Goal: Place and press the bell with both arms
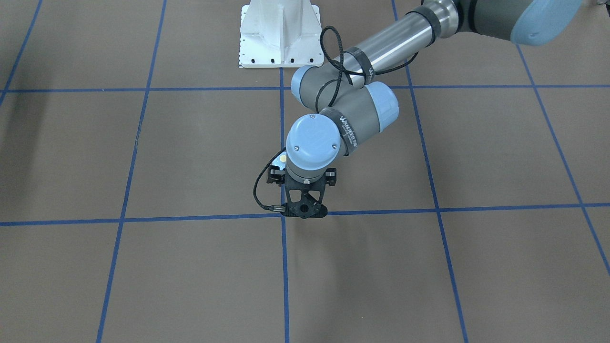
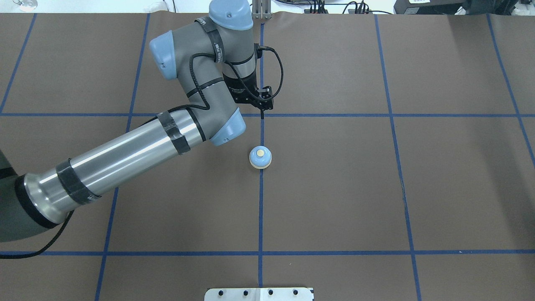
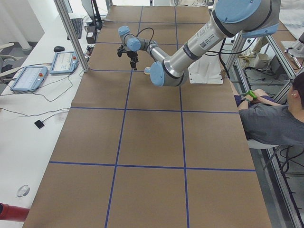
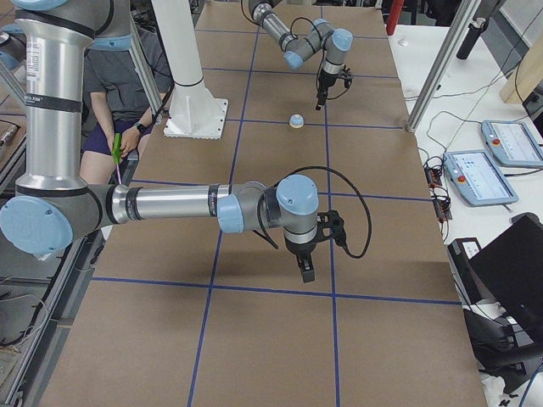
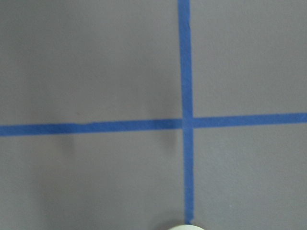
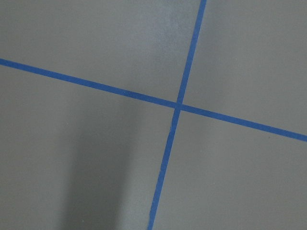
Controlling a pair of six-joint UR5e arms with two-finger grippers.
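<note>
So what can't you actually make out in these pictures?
Bell: front-facing view, almost wholly hidden behind the left arm's wrist; left wrist view, cut off by the bottom edge.
Left hand: overhead view, too small and dark to tell open or shut.
Right hand: shows only in the right side view, too small to judge open or shut.

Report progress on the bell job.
Done: the bell stands upright on the table, on a blue tape line, free of both grippers. In hand: the left gripper hangs beyond the bell, not over it. Left: the pressing. The right gripper is far off, near another tape crossing.
</note>
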